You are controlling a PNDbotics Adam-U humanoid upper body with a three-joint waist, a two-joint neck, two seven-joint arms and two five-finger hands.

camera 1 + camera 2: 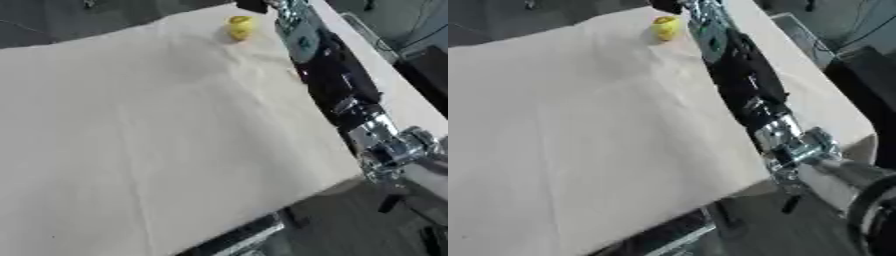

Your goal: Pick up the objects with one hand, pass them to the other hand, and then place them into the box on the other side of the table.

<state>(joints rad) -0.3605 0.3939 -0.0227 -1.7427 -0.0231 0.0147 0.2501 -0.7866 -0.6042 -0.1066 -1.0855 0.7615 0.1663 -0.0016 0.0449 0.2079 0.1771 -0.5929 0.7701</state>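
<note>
Yellow object (pixel 241 27) (small, rounded) sits at the far edge of the cloth-covered table (pixel 131 140); the right hand (pixel 667 5) reaches just beside it, its fingers' state impossible to tell.

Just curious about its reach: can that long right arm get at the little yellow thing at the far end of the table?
Probably yes: the right arm already stretches beside the yellow object, nothing between them.
</note>
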